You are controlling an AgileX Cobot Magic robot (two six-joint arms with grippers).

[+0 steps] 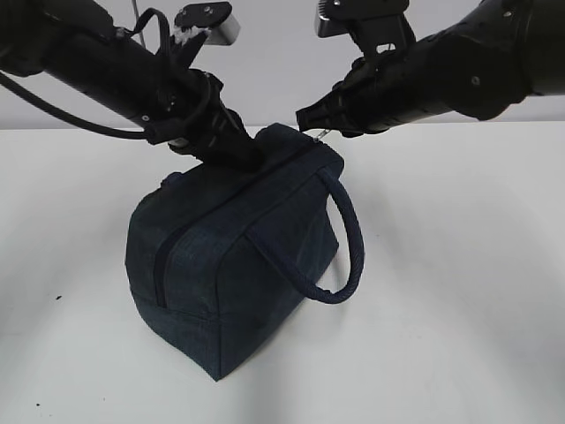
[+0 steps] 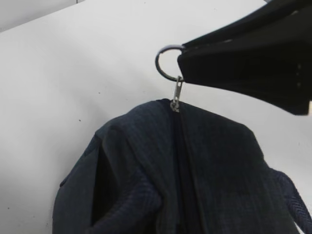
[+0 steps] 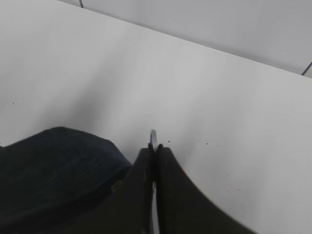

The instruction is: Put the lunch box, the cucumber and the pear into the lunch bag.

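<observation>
The dark navy lunch bag [image 1: 229, 265] stands on the white table with its zipper [image 2: 183, 161] open along the top. My right gripper [image 1: 309, 119] is shut on the metal ring pull [image 2: 165, 61] at the far end of the zipper; the ring's edge shows between its fingertips [image 3: 155, 148]. My left gripper [image 1: 237, 148] presses into the bag's top fabric past the middle, towards the ring pull, and appears shut on it; its jaws are hidden by the cloth in the left wrist view. The lunch box, cucumber and pear are out of view.
One loop handle [image 1: 349, 238] hangs down the bag's right side. The white table [image 1: 459, 291] spreads around the bag, with a grey wall behind it. Both black arms reach in from the upper corners.
</observation>
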